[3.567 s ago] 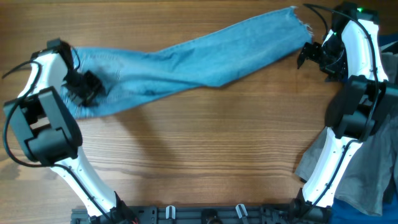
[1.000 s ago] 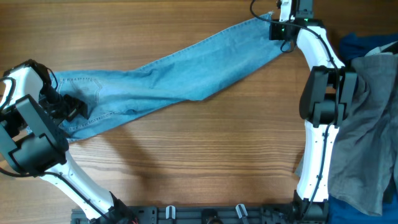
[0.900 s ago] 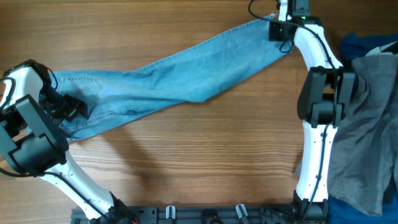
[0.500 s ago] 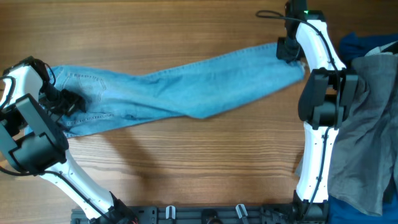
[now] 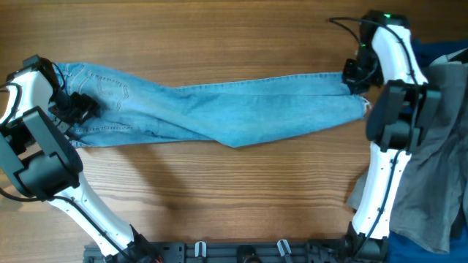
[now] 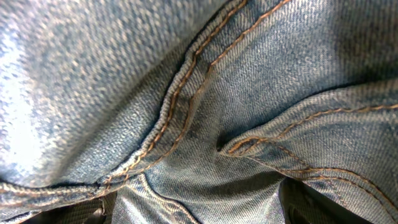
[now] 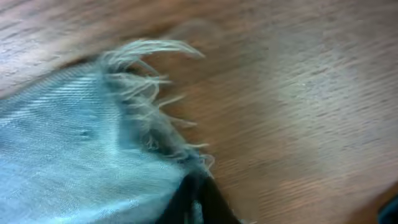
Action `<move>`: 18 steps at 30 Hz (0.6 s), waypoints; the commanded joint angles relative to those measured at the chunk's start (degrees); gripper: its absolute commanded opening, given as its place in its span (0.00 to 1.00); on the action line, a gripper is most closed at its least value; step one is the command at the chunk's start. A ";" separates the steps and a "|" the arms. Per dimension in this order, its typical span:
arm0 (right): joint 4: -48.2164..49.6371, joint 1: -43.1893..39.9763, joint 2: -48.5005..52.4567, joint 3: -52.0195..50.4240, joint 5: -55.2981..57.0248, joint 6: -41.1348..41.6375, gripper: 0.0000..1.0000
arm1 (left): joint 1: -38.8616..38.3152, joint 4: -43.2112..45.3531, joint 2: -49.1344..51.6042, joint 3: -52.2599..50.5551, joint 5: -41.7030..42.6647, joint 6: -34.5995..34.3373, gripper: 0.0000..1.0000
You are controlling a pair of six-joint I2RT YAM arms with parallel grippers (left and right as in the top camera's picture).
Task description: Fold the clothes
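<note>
Light blue jeans (image 5: 241,109) lie stretched nearly level across the table, waist at the left and frayed hem (image 5: 358,98) at the right. My left gripper (image 5: 77,108) sits on the waist end. In the left wrist view, stitched denim (image 6: 205,93) fills the picture and bunches between the dark fingers (image 6: 320,205) of the left gripper (image 6: 199,210). My right gripper (image 5: 356,75) is at the hem. The right wrist view is blurred: the frayed hem (image 7: 143,112) runs under my right gripper (image 7: 194,186), whose dark tips nearly meet on the cloth's edge.
A grey garment (image 5: 431,168) is heaped at the table's right edge, with a dark blue garment (image 5: 439,55) behind it. Bare wooden tabletop (image 5: 241,197) spreads in front of the jeans. The arms' base rail (image 5: 241,252) runs along the near edge.
The right gripper pulled the hem end toward the near right and the left gripper drew the waist end farther back, so the jeans went from slanted to nearly level.
</note>
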 commanded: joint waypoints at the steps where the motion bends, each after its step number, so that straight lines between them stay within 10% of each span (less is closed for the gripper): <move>1: 0.61 -5.90 -0.96 -2.19 -8.46 -2.82 0.46 | 0.90 3.43 4.57 0.07 -2.80 0.35 0.84; 7: 0.31 -7.54 -8.81 -2.19 -10.86 -3.26 0.74 | 0.90 3.54 4.59 0.02 -1.31 0.31 0.85; 18: -5.79 -6.34 -9.38 -4.52 -11.54 -3.56 0.69 | 0.90 3.61 4.59 0.02 -1.31 0.33 0.86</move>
